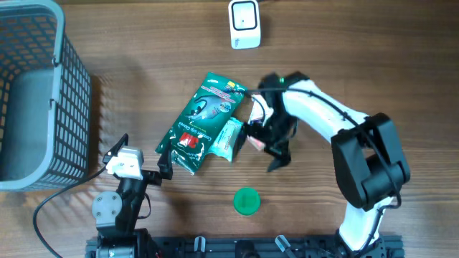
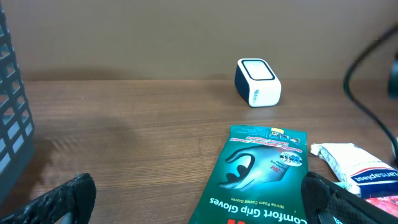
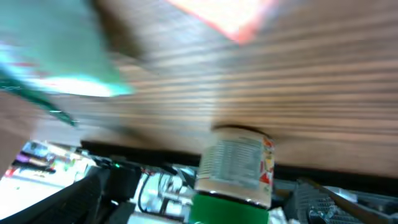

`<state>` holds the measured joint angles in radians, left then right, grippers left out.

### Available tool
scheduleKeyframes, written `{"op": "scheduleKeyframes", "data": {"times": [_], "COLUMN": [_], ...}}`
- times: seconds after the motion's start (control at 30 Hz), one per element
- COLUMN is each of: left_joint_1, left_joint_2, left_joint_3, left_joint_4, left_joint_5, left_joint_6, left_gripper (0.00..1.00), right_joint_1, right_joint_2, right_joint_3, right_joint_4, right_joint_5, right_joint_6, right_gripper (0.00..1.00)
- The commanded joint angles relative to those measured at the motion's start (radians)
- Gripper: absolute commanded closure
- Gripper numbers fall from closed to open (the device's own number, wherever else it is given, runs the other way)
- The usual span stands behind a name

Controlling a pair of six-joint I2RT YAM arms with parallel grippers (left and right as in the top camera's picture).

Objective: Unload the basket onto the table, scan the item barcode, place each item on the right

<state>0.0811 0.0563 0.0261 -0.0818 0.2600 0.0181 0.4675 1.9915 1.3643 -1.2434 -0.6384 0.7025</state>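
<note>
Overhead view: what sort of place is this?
Probably a mock shop checkout on a wooden table: a white barcode scanner, a grey shopping basket and a retail glove pack.

The left arm [image 1: 118, 197], next to the basket [image 1: 75, 107], has a round silver joint, a white camera block and black fingers [image 2: 62, 202] with a meshed surface. A black cable [image 1: 46, 204] loops from its base toward the basket. The right arm [image 1: 323, 115], well away from the basket, is a white tube between bulky black joints, with a small green light [image 1: 283, 74].
</note>
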Motion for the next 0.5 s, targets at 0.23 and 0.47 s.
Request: {"op": "scheduleKeyframes", "data": {"times": [0.23, 0.47], "left_joint_1": [0.006, 0.006], "left_joint_2": [-0.001, -0.001], "left_joint_3": [-0.006, -0.006], "left_joint_4": [0.002, 0.002], "left_joint_5": [0.002, 0.002], "left_joint_6": [0.001, 0.001], "left_gripper": [0.00, 0.00], "right_joint_1": [0.044, 0.349], "right_joint_2": [-0.355, -0.780], "right_joint_3": [0.158, -0.126], "right_joint_4": [-0.283, -0.114], "right_joint_5": [0.338, 0.741], "right_joint_6": [0.072, 0.452], "right_gripper": [0.00, 0.00]}}
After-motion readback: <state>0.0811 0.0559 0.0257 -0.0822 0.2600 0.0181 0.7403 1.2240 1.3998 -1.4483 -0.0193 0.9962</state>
